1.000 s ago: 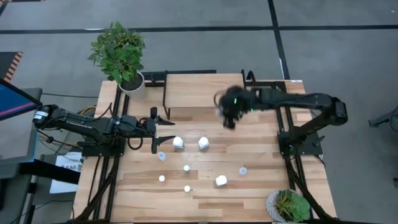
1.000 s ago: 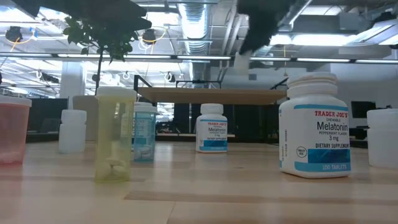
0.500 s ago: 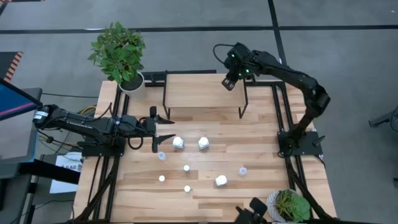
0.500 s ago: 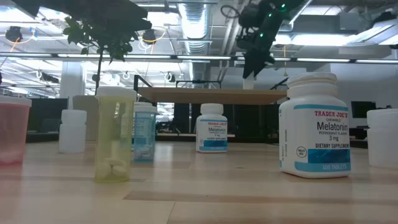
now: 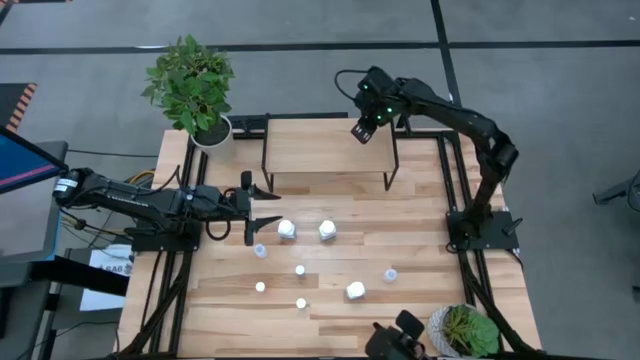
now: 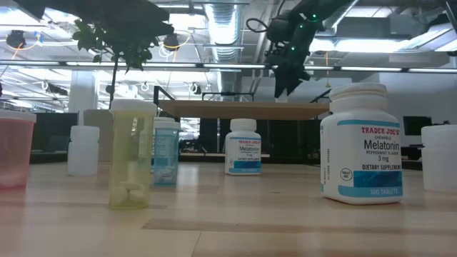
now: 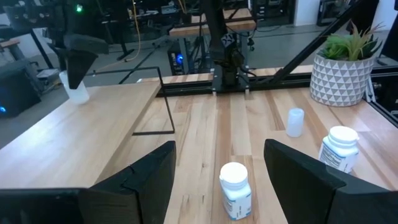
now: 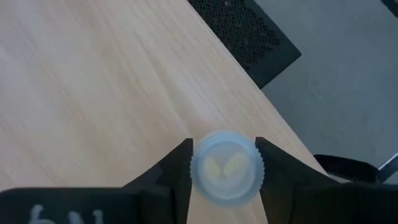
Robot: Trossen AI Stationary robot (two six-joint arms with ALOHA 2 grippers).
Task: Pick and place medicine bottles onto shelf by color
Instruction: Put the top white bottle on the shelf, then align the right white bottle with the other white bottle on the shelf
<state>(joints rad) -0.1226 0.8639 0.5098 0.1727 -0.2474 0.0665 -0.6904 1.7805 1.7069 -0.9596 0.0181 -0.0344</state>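
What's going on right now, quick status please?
Right gripper releasing pale bottle, over shelf far right corner. Left gripper open, waiting at table's left. Other bottles on table; nothing in the way.

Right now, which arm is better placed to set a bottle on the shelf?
Right. The right gripper is already releasing a pale bottle over the shelf's far right corner; the left gripper waits open beside the table bottles.

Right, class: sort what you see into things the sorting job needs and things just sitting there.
Belongs to the job:
- bottles on the table
- pale blue bottle being released by the right gripper
- shelf
- left gripper, open, waiting beside the bottles

Just lying about:
- leafy plant
- small plant
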